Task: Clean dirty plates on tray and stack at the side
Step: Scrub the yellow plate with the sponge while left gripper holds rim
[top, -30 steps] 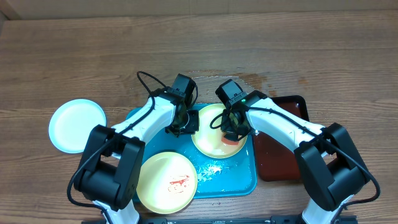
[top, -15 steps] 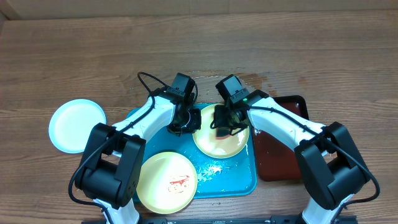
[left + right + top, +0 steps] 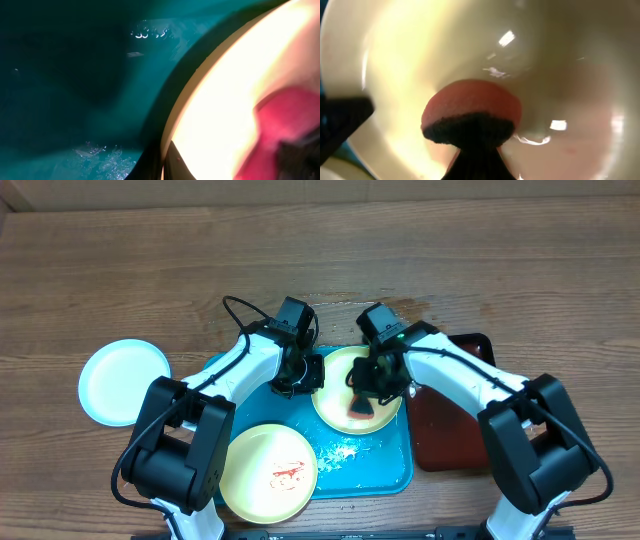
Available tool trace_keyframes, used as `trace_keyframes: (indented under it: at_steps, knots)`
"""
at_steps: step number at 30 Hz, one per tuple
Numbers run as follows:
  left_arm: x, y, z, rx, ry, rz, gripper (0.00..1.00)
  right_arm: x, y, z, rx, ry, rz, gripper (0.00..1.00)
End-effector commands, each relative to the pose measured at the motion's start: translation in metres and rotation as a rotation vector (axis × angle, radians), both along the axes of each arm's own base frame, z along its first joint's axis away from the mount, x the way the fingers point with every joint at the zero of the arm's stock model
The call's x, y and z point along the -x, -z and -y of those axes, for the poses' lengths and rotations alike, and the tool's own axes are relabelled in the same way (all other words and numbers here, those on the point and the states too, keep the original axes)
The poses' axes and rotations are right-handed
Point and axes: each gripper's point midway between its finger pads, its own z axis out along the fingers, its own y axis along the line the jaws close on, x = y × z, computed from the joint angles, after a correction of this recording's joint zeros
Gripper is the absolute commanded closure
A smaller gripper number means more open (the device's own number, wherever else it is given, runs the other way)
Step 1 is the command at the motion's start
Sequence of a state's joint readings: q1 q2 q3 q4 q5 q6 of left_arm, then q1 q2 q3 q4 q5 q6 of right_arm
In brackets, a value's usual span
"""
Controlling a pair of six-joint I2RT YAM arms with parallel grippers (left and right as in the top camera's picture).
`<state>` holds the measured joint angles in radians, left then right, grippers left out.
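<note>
On the far right of the turquoise tray (image 3: 390, 465) lies the yellow plate (image 3: 335, 398). Our left gripper (image 3: 303, 375) is clamped on its left rim. Our right gripper (image 3: 372, 385), squeezed onto the red sponge (image 3: 362, 409), presses on the plate's near half, so most of the face lies far and left.
</note>
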<state>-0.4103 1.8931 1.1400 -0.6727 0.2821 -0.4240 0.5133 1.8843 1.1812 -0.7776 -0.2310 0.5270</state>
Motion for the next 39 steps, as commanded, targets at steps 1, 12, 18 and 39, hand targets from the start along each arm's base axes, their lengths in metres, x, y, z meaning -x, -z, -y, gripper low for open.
trace_keyframes:
  at_steps: [1,12,18,39]
  knots:
    - [0.009,0.017,-0.001,-0.023,-0.002,-0.052,0.96,-0.018,0.005,0.021,0.056,0.119,0.028,0.96]
    - [0.010,0.017,-0.002,-0.025,0.005,-0.057,0.96,-0.032,-0.005,0.001,-0.092,0.001,0.086,0.96]
    - [0.011,0.017,-0.002,-0.024,0.006,-0.058,0.96,-0.024,0.000,0.009,-0.030,-0.210,0.129,0.96]
    - [0.012,0.017,-0.001,-0.021,0.009,-0.063,0.96,0.021,0.009,-0.055,-0.119,-0.312,0.032,0.96]
